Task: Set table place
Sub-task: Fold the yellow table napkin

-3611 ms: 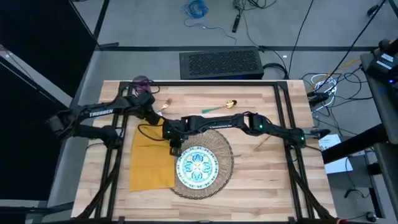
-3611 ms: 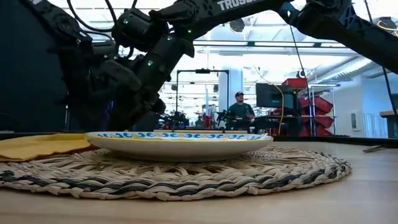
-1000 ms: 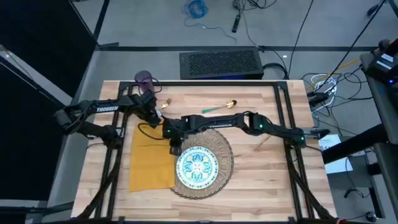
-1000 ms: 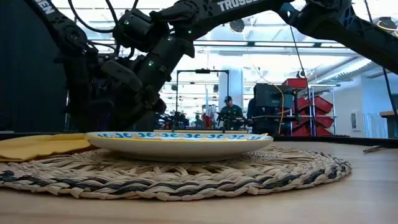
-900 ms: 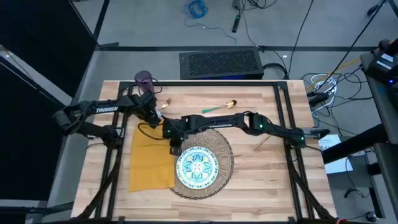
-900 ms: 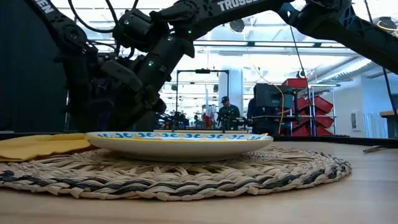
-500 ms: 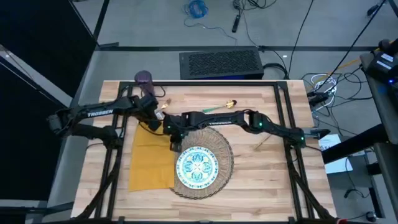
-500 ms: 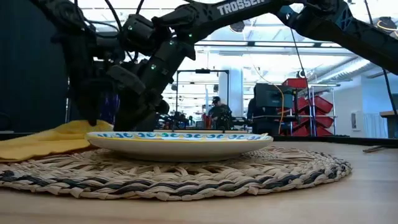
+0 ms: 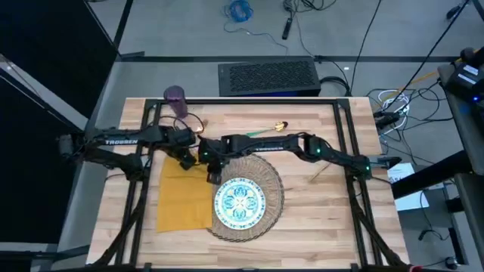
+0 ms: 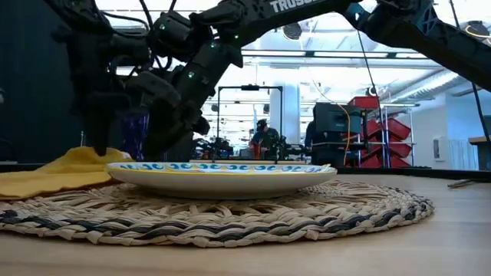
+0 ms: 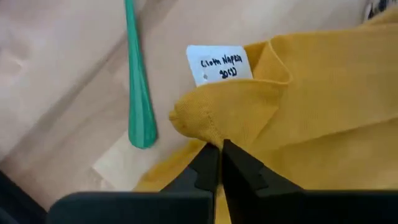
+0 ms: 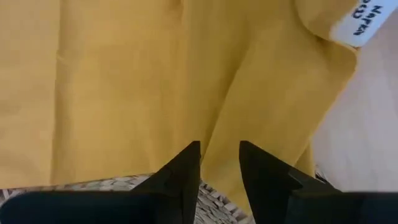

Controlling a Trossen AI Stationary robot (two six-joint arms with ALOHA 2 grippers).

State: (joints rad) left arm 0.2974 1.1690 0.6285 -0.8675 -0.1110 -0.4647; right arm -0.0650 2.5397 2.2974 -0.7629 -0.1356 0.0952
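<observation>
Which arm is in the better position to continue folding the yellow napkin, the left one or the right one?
Probably the left. Its end effector is already shut on a raised corner of the napkin. The right end effector hovers open over the cloth beside the placemat, gripping nothing.

Plate (image 9: 240, 201) on placemat (image 9: 266, 181) (napkin (image 9: 181, 196) left, cup (image 9: 175, 94) behind)

A dark perforated box (image 9: 267, 77) sits beyond the table, a coiled blue cable (image 9: 239, 10) on the floor past it.
</observation>
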